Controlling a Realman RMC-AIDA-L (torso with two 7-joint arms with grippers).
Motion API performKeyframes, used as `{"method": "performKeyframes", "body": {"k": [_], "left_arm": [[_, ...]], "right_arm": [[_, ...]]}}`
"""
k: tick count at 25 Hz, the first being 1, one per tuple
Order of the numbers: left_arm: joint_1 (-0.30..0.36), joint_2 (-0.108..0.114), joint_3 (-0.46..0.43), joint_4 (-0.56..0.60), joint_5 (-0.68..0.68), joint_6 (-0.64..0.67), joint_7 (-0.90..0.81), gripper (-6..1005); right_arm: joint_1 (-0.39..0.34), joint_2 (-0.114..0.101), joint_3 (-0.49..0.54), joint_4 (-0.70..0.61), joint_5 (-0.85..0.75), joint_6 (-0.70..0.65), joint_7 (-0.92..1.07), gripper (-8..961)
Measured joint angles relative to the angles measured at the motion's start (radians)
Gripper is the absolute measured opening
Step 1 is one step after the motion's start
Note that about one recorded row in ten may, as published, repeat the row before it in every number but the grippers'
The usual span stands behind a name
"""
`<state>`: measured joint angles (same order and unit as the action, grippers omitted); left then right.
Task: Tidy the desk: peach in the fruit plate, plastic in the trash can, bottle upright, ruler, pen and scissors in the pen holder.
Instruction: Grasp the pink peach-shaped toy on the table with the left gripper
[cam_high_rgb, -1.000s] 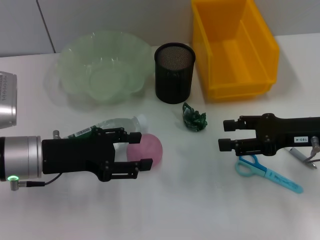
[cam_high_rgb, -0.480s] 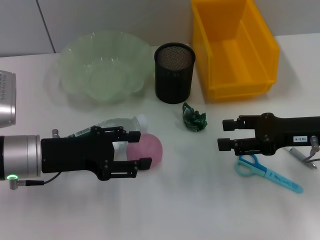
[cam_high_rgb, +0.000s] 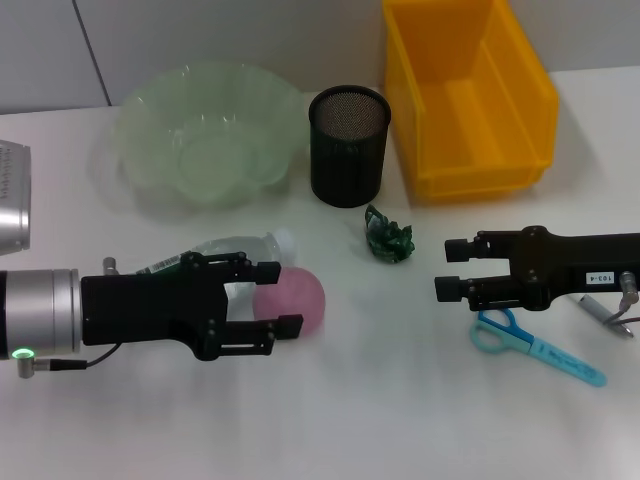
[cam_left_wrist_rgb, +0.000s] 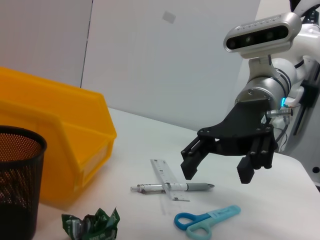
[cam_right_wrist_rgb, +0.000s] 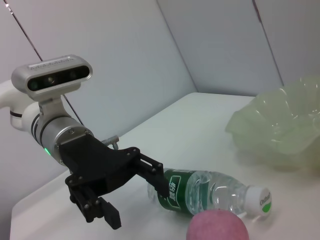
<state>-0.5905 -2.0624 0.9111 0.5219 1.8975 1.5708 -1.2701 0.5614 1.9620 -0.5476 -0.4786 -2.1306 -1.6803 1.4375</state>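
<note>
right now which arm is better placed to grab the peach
Left. The left end effector is open with its fingertips over the near side of the peach. The right end effector is open above the scissors, far from the peach.

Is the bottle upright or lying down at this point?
Lying down: the bottle rests on its side on the table, cap beside the peach.

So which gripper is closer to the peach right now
Left. The left gripper hovers open just higher than the pink peach, its fingertips over the near side. The right gripper is open across the table, above the scissors.
</note>
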Motion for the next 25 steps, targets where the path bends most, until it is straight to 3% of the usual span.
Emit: {"method": "performKeyframes", "body": {"k": [13,15,20,21,24,25], "left_arm": [[0.0,-0.001,0.0,0.068,0.0,0.015,-0.012,679],[-0.001,-0.001,0.03,0.155,0.027,0.017,-0.07,675],[-0.003,-0.002,0.042,0.182,0.042,0.013,-0.09,667],[-0.017,-0.004,0.1,0.281,0.077,-0.003,-0.157,666],[-0.026,-0.005,0.138,0.333,0.09,-0.012,-0.188,661],[-0.043,-0.007,0.203,0.412,0.14,-0.043,-0.233,659]], "right_arm": [[-0.007,0.0,0.0,0.0,0.0,-0.003,0.01,763],[-0.007,0.0,0.0,0.0,0.0,-0.004,0.012,763],[-0.008,0.0,-0.002,0.0,0.0,-0.004,0.012,763],[-0.008,0.0,-0.007,0.0,0.0,-0.004,0.012,763],[-0.007,0.0,-0.011,0.0,0.0,-0.002,0.012,762],[-0.007,0.0,-0.012,0.0,0.0,-0.001,0.012,762]]}}
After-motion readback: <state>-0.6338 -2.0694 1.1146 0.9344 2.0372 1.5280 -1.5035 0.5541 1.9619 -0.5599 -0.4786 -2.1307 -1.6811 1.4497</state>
